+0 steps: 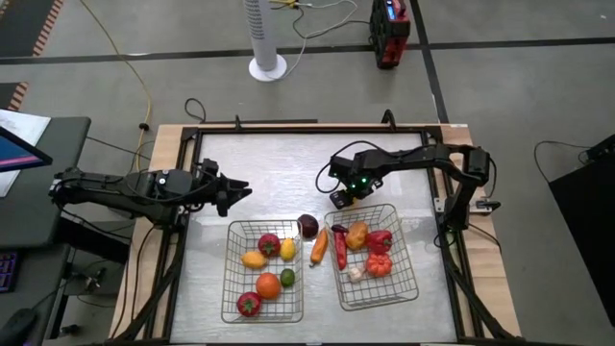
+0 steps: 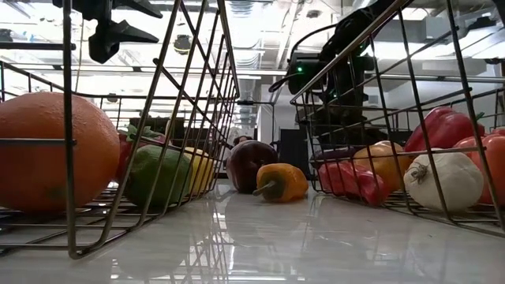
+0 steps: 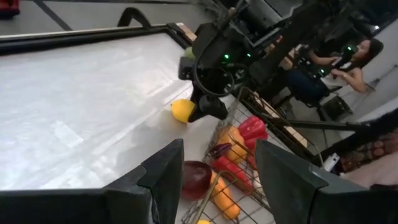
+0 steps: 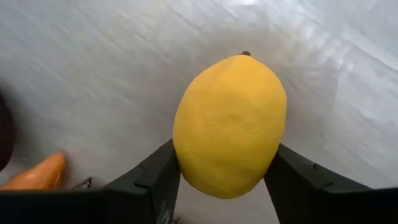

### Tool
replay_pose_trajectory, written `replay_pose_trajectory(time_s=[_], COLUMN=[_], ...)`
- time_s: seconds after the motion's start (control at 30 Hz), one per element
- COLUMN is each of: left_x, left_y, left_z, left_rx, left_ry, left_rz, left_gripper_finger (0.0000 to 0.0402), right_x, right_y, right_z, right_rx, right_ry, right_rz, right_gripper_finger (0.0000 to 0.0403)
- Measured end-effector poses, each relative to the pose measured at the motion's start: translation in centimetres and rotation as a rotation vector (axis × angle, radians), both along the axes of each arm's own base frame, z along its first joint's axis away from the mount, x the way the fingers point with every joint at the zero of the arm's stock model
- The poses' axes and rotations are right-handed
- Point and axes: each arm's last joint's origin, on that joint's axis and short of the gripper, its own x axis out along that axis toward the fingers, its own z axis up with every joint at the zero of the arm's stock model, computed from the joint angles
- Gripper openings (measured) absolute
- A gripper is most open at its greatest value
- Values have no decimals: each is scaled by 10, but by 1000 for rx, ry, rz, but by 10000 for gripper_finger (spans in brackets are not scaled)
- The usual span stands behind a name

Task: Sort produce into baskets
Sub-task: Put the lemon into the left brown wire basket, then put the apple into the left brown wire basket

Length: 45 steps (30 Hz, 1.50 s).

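Observation:
A yellow lemon (image 4: 230, 124) lies on the white table just beyond the far rim of the right basket (image 1: 408, 279). My right gripper (image 1: 342, 197) stands over it, shut on it. My left gripper (image 1: 240, 190) hovers open at the table's left, holding nothing. The left basket (image 1: 231, 288) holds red, yellow, orange and green rounds. In the right basket are a red chili, red peppers, an orange piece and white garlic (image 2: 442, 180). A dark red round (image 1: 307, 227) and an orange pepper (image 1: 319, 247) lie on the table between the baskets. My right gripper pinches the lemon between its two fingers, one on each long side (image 4: 184, 163), toward the end away from its dark tip. The fingers come from above, pointing steeply down, across the lemon's width. In the left wrist view the lemon (image 3: 181, 111) seems to rest on the table.
A raised black frame (image 1: 288, 127) runs around the white tabletop. The far half of the table is bare white surface (image 1: 279, 159). A person (image 3: 348, 62) sits beyond the table's right side.

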Motion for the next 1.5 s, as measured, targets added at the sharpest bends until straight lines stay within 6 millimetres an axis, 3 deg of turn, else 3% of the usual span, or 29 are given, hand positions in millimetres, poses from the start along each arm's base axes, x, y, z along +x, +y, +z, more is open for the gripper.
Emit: replay_pose_trajectory(time_s=[0.2,0.4,0.63,0.77,0.97,1.13,1.33,1.5], left_x=[0,1,1,1,1,1,1,1], left_y=[-2,-3,-3,-2,1,1,0,0], left_z=[0,0,0,2,2,2,2,2], left_rx=[-28,-35,-26,-18,7,14,3,-2], left_ry=[2,1,-3,-23,-27,-26,-27,-27], left_rz=[-81,-115,-86,-56,27,37,16,4], left_gripper_finger=[183,183,183,183,183,183,183,183], right_x=[8,33,70,85,91,91,89,83], right_y=[-2,1,48,77,107,118,110,100], right_z=[16,55,103,119,126,125,123,116], right_rx=[-11,-39,-113,-156,-189,-148,-131,-142], right_ry=[-24,-187,-506,-686,-778,-772,-741,-640], right_rz=[36,164,490,566,615,598,560,590], right_gripper_finger=[227,231,234,235,244,284,331,339])
